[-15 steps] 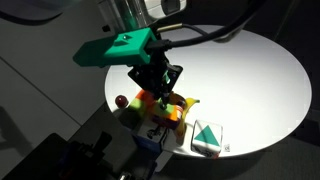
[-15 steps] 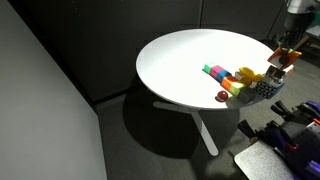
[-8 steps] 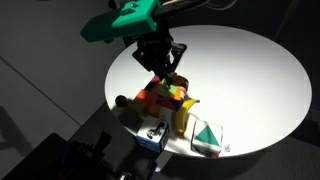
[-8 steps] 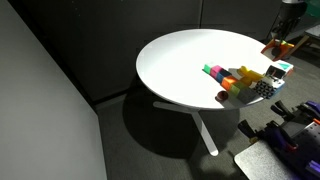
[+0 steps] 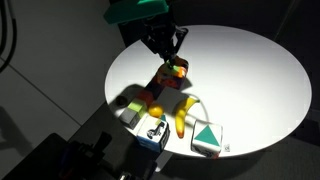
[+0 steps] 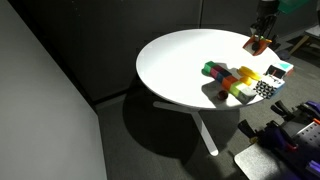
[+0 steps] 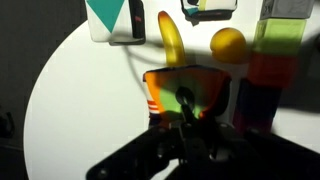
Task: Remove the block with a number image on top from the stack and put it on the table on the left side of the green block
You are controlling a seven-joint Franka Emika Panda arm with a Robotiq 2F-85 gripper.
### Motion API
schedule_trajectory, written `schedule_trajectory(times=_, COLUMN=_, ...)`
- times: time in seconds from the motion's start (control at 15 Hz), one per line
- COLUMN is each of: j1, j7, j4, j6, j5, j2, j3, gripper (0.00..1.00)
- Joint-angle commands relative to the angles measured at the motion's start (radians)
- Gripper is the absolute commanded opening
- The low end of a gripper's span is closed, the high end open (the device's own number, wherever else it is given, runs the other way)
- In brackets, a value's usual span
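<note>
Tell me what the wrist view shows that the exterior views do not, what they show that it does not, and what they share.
Wrist view only: a close look at the gripper closed on the middle of the orange-edged block, with the block's green face turned to the camera.
Exterior views only: the whole round table with its leg, and the block held apart from the stack.
Shared: the held block, the white cube with a green triangle, the curved yellow piece and the white table.

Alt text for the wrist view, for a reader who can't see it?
The claw grips an orange-edged green block over the white table. Beyond lie a yellow curved piece, a yellow ball and a triangle-marked white cube.
</note>
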Motion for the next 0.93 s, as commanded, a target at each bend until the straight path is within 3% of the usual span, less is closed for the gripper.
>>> schedule_trajectory(times=0.0, j1=0.022, j7=-0.017, j4=0.181, j6=-0.078, j5=0.038, j2=0.138, j3=0.018, gripper=0.05)
schedule_trajectory(times=0.47, j1=0.078, j7=-0.018, j4=0.427, j6=-0.177, j5=0.048, j2=0.314, j3=0.059, gripper=0.05)
schedule_trajectory(times=0.87, j1=0.121, j7=-0.033, j4=0.539, j6=-0.213, j5=0.038, j2=0.394, j3=0.090, gripper=0.05)
